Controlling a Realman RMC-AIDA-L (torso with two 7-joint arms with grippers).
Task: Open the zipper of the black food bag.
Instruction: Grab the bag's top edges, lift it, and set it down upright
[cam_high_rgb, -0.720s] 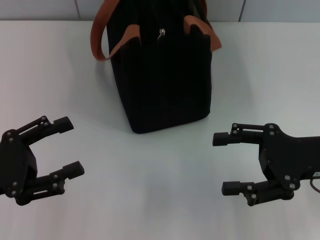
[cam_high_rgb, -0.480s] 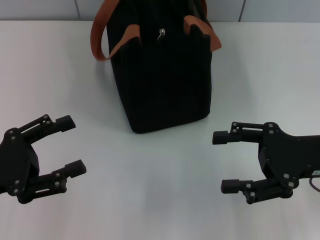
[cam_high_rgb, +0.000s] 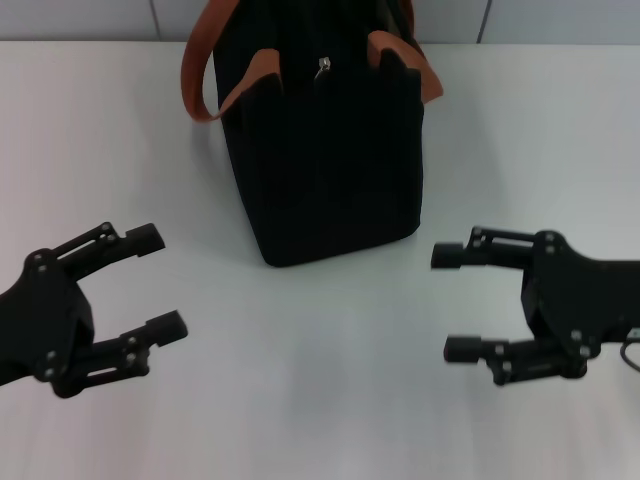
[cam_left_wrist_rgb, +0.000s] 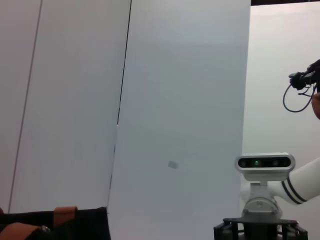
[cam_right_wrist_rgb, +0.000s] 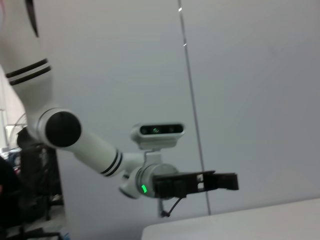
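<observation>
The black food bag (cam_high_rgb: 330, 150) stands upright at the back middle of the white table, with orange-brown strap handles (cam_high_rgb: 200, 70) drooping over its sides. Its zipper runs along the top seam, and the small silver pull tab (cam_high_rgb: 322, 68) hangs at the near end. A corner of the bag (cam_left_wrist_rgb: 55, 225) shows in the left wrist view. My left gripper (cam_high_rgb: 165, 283) is open, low at the front left, well short of the bag. At the front right, my right gripper (cam_high_rgb: 452, 303) is open with nothing between its fingers. The left gripper (cam_right_wrist_rgb: 220, 181) also appears in the right wrist view.
The white table (cam_high_rgb: 320, 400) spreads around the bag, with a pale panelled wall (cam_left_wrist_rgb: 180, 100) behind. Bare table lies between the two grippers and the bag's near face.
My left gripper has moved right and slightly forward toward the bag. The right gripper has shifted a little forward. The bag has not moved.
</observation>
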